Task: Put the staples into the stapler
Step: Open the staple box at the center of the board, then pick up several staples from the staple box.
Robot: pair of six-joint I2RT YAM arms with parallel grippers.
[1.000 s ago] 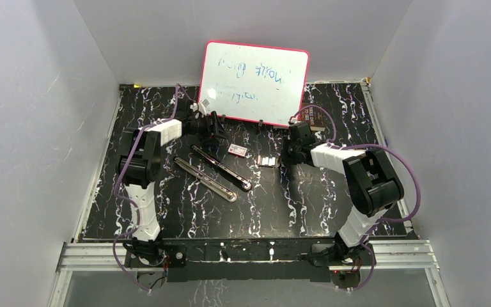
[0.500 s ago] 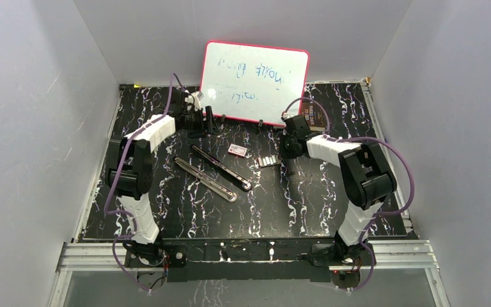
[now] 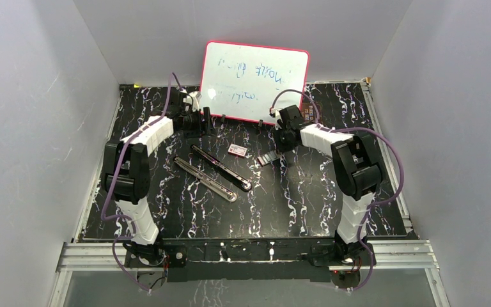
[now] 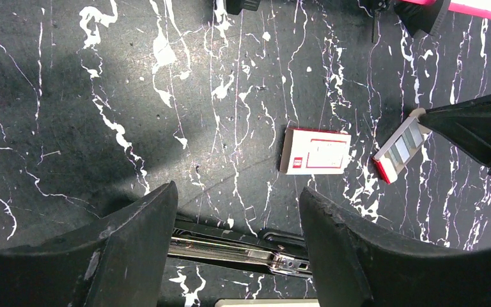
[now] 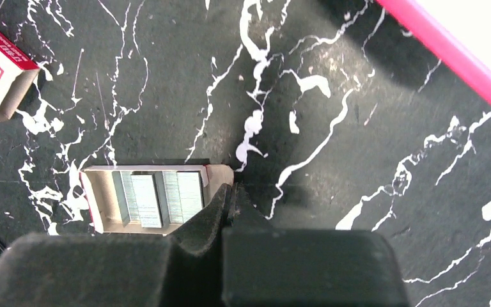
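The black, white-veined table (image 3: 307, 204) fills the floor of the grey-walled cell, and a pink-framed whiteboard (image 3: 256, 80) with faint handwriting leans at its far edge. The left arm (image 3: 144, 137) reaches to the far left of the table, just in front of the whiteboard's lower left corner. The right arm (image 3: 351, 160) bends inward toward the middle. The stapler (image 3: 220, 167) lies opened flat left of centre, its black half and its shiny metal rail half (image 3: 204, 180) side by side, nearly parallel and running diagonally, both resting on the table and touched by neither arm. The left gripper (image 4: 236, 195) hangs above the table with its fingers wide apart and nothing between them. In its wrist view the stapler's rail shows just below the gap. The right gripper (image 5: 229, 192) has its fingers pressed together, and their tip touches the plain end of a small open cardboard tray (image 5: 99, 192). I cannot tell whether they pinch that end wall or only rest against it. A small closed white box with a red label (image 4: 315, 151) lies between the stapler and the tray, close to both but apart from them. The staples (image 5: 146, 200) lie inside the tray as silvery-grey strips side by side, to the right of the stapler.
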